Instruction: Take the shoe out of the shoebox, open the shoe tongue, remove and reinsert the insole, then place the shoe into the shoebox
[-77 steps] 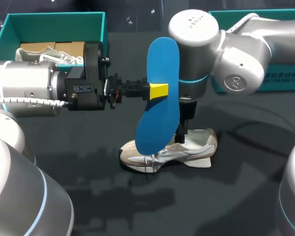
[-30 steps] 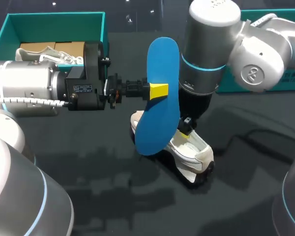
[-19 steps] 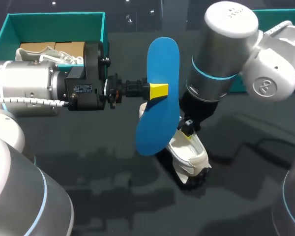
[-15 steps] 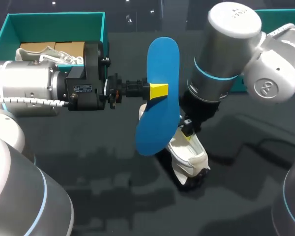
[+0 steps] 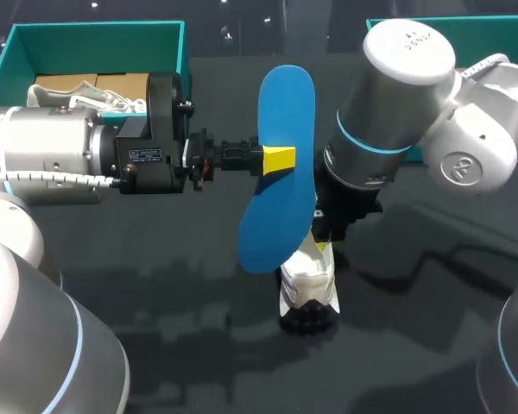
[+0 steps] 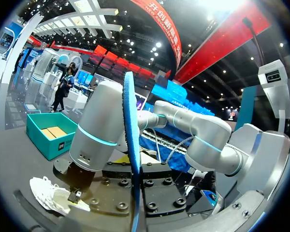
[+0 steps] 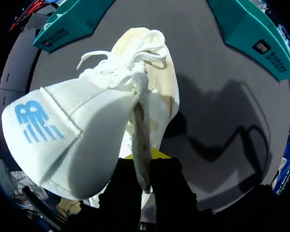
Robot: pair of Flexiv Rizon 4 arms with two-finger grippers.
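A blue insole (image 5: 276,224) stands upright in the air above the table's middle. My left gripper (image 5: 281,159) is shut on its edge, and the left wrist view shows the insole (image 6: 129,125) edge-on. Below and just right of it lies the white shoe (image 5: 309,289), heel toward the table's front. From above, my right gripper (image 5: 322,244) is shut on the shoe tongue. In the right wrist view the tongue (image 7: 53,140), with its blue logo, is pulled up between the fingers (image 7: 128,198), and the laces (image 7: 130,63) lie ahead.
A teal shoebox (image 5: 95,39) at the back left holds a second shoe (image 5: 78,93) and brown paper. Another teal box (image 5: 466,24) stands at the back right behind my right arm. Both boxes (image 7: 251,34) flank the shoe in the right wrist view.
My right arm has swung the shoe round by its tongue, from lying sideways to heel toward the front. The left arm and the insole have not moved.
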